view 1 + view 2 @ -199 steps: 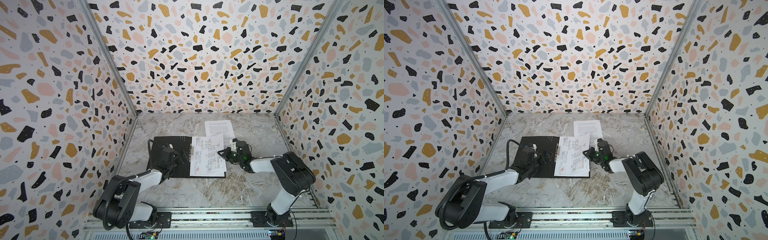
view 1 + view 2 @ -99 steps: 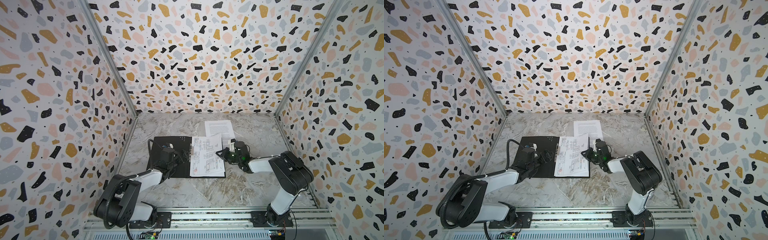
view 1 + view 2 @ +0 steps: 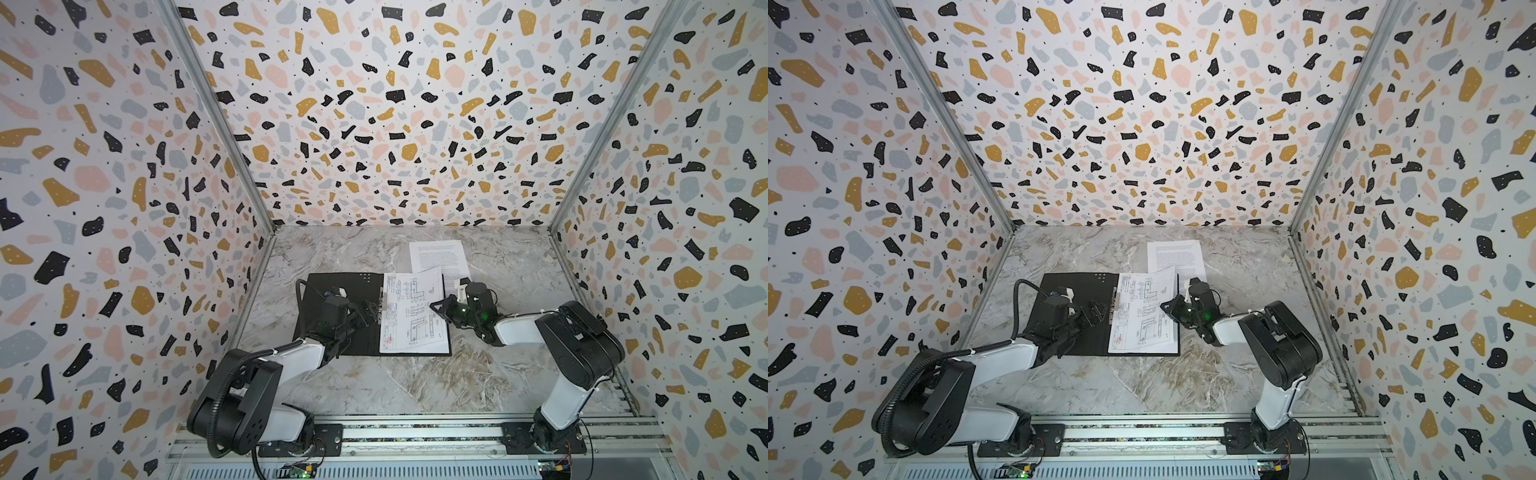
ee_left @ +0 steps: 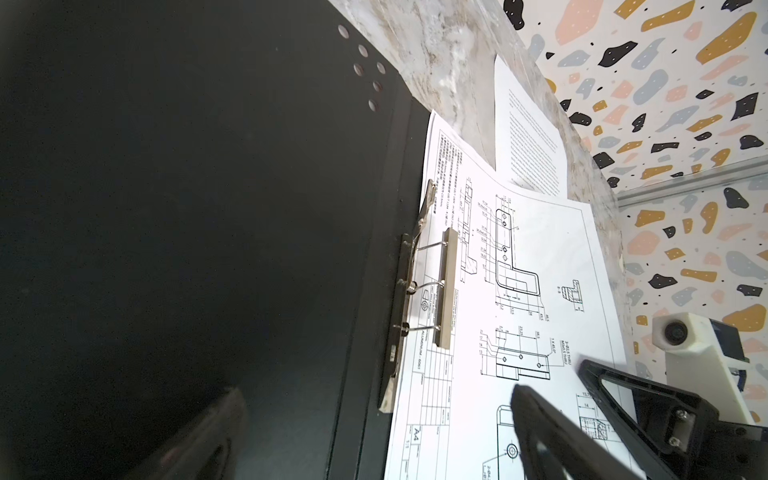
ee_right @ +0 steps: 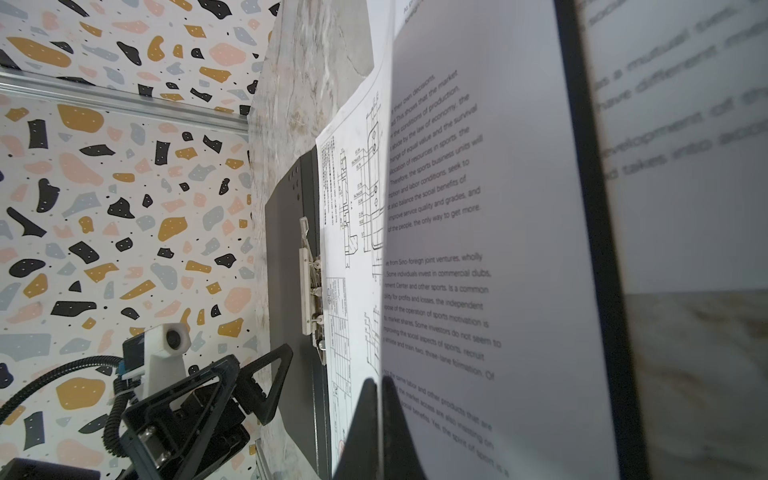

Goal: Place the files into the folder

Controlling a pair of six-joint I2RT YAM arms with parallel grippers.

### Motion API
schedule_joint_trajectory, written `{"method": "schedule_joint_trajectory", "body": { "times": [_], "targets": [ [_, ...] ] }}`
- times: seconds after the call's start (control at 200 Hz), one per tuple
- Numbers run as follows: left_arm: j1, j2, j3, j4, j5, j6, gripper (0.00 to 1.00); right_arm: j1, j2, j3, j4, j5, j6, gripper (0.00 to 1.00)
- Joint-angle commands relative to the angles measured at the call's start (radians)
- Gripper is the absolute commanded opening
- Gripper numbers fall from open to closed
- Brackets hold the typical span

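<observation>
Black inside up, the folder point(image 3: 355, 284) lies open on the table point(image 3: 395, 386). Over its left half the left gripper point(image 3: 371, 312) hovers by the clip point(image 4: 446, 291), fingers wide apart and holding nothing. The right gripper point(image 3: 434, 306) pinches the right edge of the drawing point(image 3: 409, 320), lifting it a little off a text sheet point(image 5: 478, 270) in the folder. Page two looks to be going in. Next it should let go, then fetch the last sheet point(image 3: 436, 255), thin and white, on the table just behind.

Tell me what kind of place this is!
Probably a robot practice booth: a left arm and right arm bolted to a metal rail, speckled walls boxing in a marble-look tabletop, and an open folder with printed sheets.
</observation>
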Motion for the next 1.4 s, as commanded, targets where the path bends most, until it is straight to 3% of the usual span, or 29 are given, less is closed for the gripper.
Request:
{"method": "schedule_joint_trajectory", "body": {
  "times": [0.0, 0.706, 0.866, 1.146, 1.297, 1.397],
  "targets": [
    [0.005, -0.001, -0.010, 0.038, 0.005, 0.003, 1.00, 0.006, 0.002, 0.027, 0.016, 0.020, 0.009, 0.00],
    [0.005, -0.003, -0.009, 0.046, 0.008, -0.003, 1.00, 0.012, 0.004, 0.028, 0.012, 0.016, 0.007, 0.01],
    [0.005, -0.007, -0.009, 0.046, 0.008, -0.005, 1.00, 0.013, -0.004, 0.031, 0.000, 0.021, 0.003, 0.09],
    [0.005, -0.016, -0.012, 0.046, 0.008, -0.008, 1.00, 0.011, -0.009, 0.040, -0.021, 0.022, -0.007, 0.16],
    [0.005, -0.023, -0.015, 0.046, 0.007, -0.011, 1.00, 0.011, -0.019, 0.045, -0.050, 0.031, -0.016, 0.36],
    [0.005, -0.028, -0.013, 0.050, 0.013, -0.019, 1.00, 0.011, -0.029, 0.044, -0.064, 0.037, -0.022, 0.41]
  ]
}}
